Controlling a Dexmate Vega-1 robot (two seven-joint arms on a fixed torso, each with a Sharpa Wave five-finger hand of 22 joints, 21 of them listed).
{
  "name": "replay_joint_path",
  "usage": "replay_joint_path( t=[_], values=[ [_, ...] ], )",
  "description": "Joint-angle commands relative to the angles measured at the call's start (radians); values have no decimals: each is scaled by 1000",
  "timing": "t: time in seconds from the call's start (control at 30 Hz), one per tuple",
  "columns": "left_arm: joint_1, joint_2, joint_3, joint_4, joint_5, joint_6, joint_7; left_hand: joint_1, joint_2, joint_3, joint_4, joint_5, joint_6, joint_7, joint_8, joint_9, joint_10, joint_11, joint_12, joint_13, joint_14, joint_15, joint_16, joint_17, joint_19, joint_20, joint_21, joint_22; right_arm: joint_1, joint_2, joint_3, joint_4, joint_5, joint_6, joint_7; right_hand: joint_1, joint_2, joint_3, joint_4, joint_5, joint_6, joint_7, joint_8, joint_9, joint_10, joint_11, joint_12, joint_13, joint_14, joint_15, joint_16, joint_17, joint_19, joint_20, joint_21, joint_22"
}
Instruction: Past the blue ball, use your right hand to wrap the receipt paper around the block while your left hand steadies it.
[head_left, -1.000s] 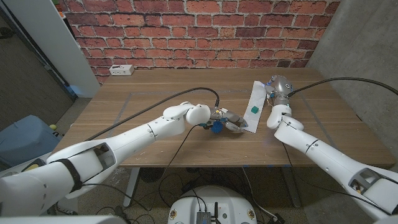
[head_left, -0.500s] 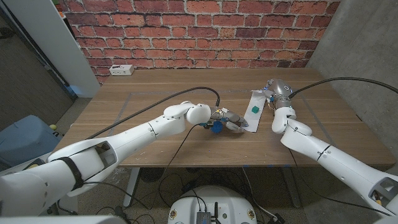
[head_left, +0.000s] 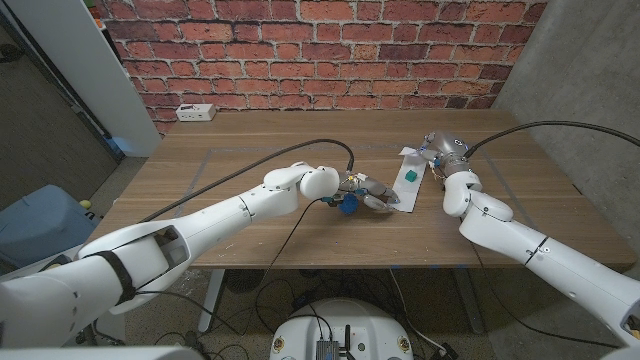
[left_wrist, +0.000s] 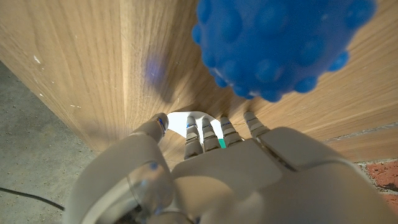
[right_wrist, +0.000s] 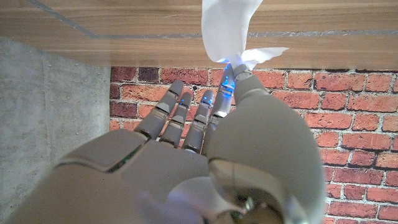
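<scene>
The right hand (head_left: 437, 152) is pinching the receipt paper's (head_left: 409, 175) far end, now folding it nearer toward the green block (head_left: 409, 175). The left hand (head_left: 372, 195) is pressing the paper's near end beside the blue ball (head_left: 347, 207).

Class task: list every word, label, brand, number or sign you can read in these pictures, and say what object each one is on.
No readable text in any view.
Receipt paper: looks blank white; any print is too small to tell.
White box at the table's far edge: dark marks on it, too small to read.
Blue ball, green block, both hands: no markings visible.
</scene>
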Motion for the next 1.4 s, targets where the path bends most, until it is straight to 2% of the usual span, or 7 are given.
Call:
replay_joint_path(
  t=[0.03,0.2,0.33,0.7,0.93,1.0,1.4],
  values=[
    [-11,-8,5,18,-3,-22,7,-10,0,-2,4,8,-3,-1,3,3,-1,-1,2,5,-1,-6,3,2,-2,6,0,2,-43,-72,29,-148,40,-77,125,9,0,-4,0,5,0,-2,5,3,12,0,-6,2,6,-163,7,6,1,5,6,2],
    [-13,-10,6,24,-5,-28,10,-11,0,-2,3,8,-4,-1,3,3,-2,-1,2,5,-1,-6,3,1,-2,7,0,2,-35,-94,35,-189,76,-121,190,8,2,-6,2,5,-4,-2,6,4,11,-2,-8,3,-5,-159,4,7,-3,3,5,2],
    [-15,-12,6,28,-7,-31,9,-13,0,-2,2,8,-4,-1,3,3,-2,-1,2,5,-1,-6,3,1,-2,6,0,2,-29,-110,43,-213,113,-146,230,9,2,-10,4,6,-6,-2,10,8,-29,-1,-25,3,-26,-149,-2,9,-10,1,3,3],
    [-21,-16,8,43,-8,-42,14,-15,1,-2,1,9,-8,-1,3,3,-4,1,1,5,-2,-6,2,1,-2,7,0,2,26,-154,6,-262,171,-247,330,9,1,-18,7,8,-10,-6,15,14,-79,6,-39,3,-84,-122,-26,9,-27,-4,-3,3],
    [-25,-18,8,50,-10,-46,16,-17,3,-1,0,9,-8,-2,4,3,-4,-1,2,5,-1,-5,3,0,-2,7,0,2,74,-169,-32,-260,213,-286,391,11,0,-22,6,10,-10,-9,14,11,-100,13,-43,2,-112,-109,-38,7,-32,-4,-5,3],
    [-26,-18,8,52,-11,-46,15,-17,3,-1,0,9,-9,-1,3,3,-4,0,2,5,-1,-3,2,0,-2,8,0,2,88,-170,-45,-255,220,-295,400,12,0,-23,6,10,-8,-8,14,9,-108,9,-44,2,-122,-103,-43,6,-36,-6,-6,3],
    [-26,-17,5,57,-16,-52,22,-20,3,0,-2,10,-9,-3,4,3,-3,0,2,5,-1,-4,2,0,-2,7,0,2,144,-159,-102,-214,259,-310,425,17,0,-29,6,13,-6,-12,11,2,-162,10,-52,-1,-169,-91,-65,-1,-70,-9,-20,3]
  ],
)
